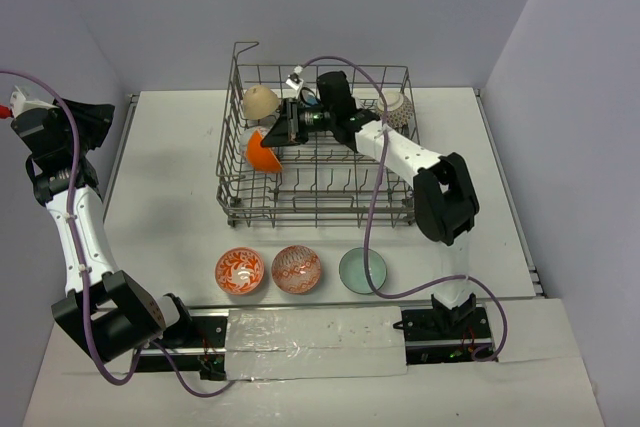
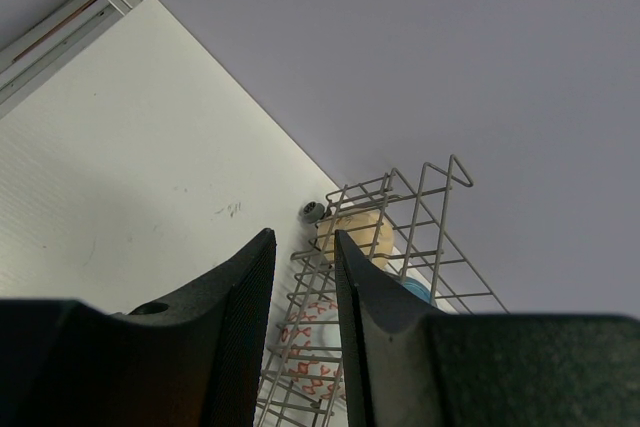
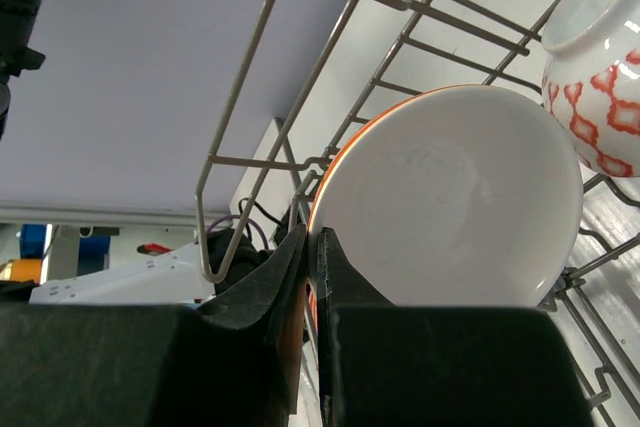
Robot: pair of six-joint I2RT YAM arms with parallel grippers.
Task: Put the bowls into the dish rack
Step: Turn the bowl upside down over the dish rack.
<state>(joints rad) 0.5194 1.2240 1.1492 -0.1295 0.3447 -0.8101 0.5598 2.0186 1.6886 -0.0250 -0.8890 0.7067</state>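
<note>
The grey wire dish rack [image 1: 318,197] stands at the back middle of the table. My right gripper [image 1: 275,139] reaches into its left side, shut on the rim of a plain orange bowl [image 1: 262,154] that stands on edge. In the right wrist view that bowl's white inside [image 3: 450,197] fills the middle, its rim pinched at the right gripper [image 3: 312,234]. A tan bowl [image 1: 261,101] sits in the rack's back left corner. A white bowl with red pattern [image 3: 600,77] lies beside the orange one. My left gripper [image 2: 300,237] hangs open and empty, off to the far left.
Three bowls stand in a row on the table in front of the rack: an orange-red patterned one [image 1: 240,270], a second red patterned one [image 1: 296,269] and a pale green one [image 1: 362,270]. A pale patterned bowl [image 1: 400,109] sits at the rack's back right. A teal-blue bowl [image 2: 418,290] shows through the wires.
</note>
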